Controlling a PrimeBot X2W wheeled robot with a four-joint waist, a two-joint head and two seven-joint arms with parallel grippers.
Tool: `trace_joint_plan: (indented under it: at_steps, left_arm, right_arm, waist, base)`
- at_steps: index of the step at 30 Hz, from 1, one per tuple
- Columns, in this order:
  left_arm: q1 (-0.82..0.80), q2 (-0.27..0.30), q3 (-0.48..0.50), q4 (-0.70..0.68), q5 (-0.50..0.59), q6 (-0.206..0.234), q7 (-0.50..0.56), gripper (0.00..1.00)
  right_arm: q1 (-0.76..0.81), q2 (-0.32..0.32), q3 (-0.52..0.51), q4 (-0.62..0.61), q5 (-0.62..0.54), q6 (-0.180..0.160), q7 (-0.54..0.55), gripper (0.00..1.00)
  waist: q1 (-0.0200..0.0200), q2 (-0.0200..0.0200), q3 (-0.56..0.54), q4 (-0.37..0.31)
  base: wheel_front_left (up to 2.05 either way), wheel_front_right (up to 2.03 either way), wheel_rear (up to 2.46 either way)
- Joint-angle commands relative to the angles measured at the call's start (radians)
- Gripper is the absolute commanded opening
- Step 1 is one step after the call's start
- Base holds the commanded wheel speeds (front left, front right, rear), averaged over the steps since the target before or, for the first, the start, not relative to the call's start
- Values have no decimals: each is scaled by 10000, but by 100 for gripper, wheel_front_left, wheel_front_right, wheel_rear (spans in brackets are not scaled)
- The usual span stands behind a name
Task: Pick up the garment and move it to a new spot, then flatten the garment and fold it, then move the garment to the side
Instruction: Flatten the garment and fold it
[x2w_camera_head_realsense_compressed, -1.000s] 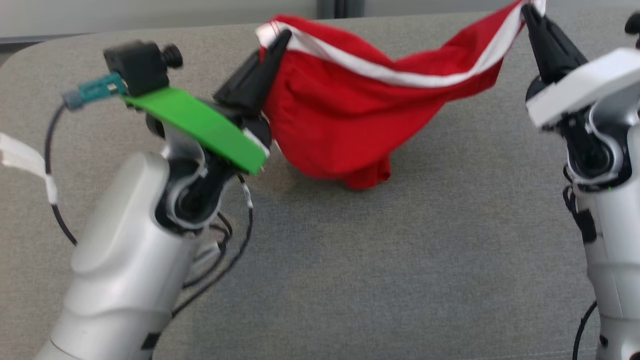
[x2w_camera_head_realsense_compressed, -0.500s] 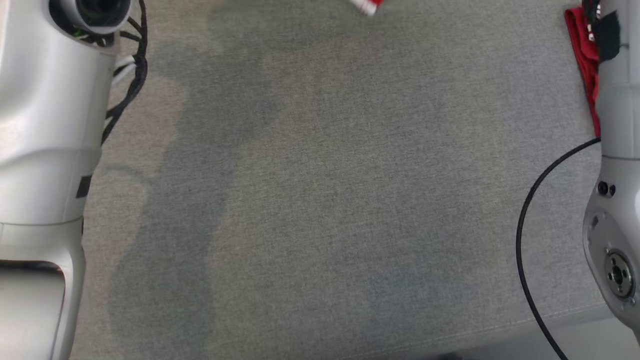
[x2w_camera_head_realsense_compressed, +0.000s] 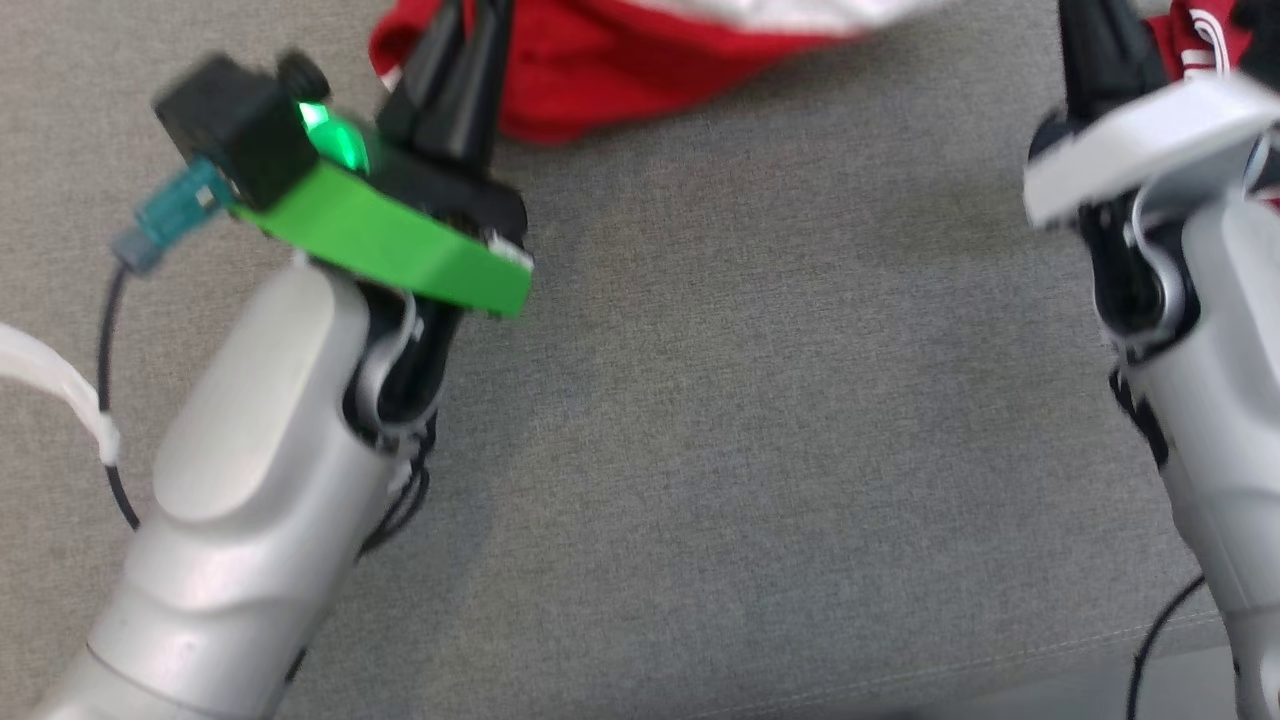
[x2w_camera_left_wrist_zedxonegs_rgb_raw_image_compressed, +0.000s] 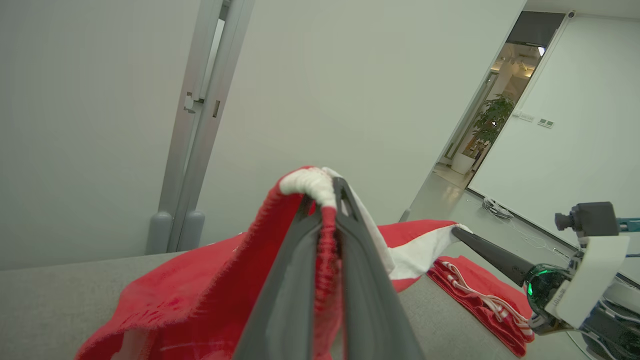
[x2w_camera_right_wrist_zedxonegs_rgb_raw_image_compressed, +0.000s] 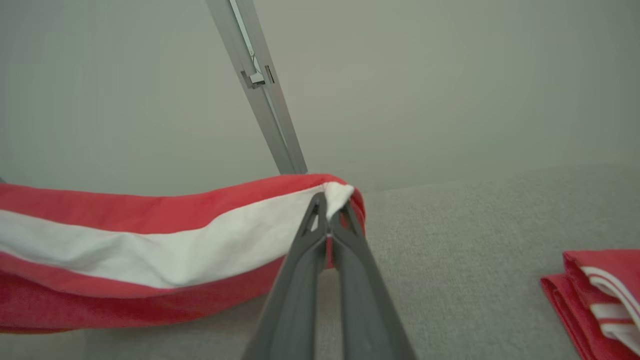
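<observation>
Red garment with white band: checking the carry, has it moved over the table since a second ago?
Yes: the head camera itself shifted, but the two grippers holding the red garment have also moved over the grey fabric table.

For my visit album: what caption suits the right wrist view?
The right hand pinches the white-banded edge of a red garment over a grey surface, folded red cloth lying nearby.

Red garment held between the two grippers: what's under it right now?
Grey fabric surface lies beneath the garment, which hangs pinched between the left gripper and the right gripper. The patch that its sagging middle covers is hidden.
</observation>
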Motion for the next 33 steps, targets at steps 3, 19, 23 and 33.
trace_joint_plan:
  at_steps: [3, 19, 23, 33]
  left_arm:
    - [1446, 579, -788, -215, -179, -17, 3, 0]
    - [5826, 2736, -3126, -1051, 31, 477, 269, 0]
    - [6467, 2991, -3247, -1856, -242, 697, 547, 0]
    - [5570, 2521, -2964, -2392, -41, 833, 451, 0]
  right_arm:
    - [1805, -610, 291, -634, 605, -9, 1092, 0]
    - [9080, -186, -2666, -6167, -564, -9, 6320, 0]
    - [10287, 681, -3510, -7694, -1177, -9, 7906, 0]
    - [8728, 1150, -3824, -8618, -2614, -9, 8175, 0]
  waist:
    - [-1, 0, -857, 151]
    - [-1, 0, -2773, 239]
    - [-1, 0, -2794, 310]
    - [-1, 0, -2571, 859]
  base:
    - [0, 0, 0]
    - [0, 0, 0]
    - [0, 0, 0]
    - [0, 0, 0]
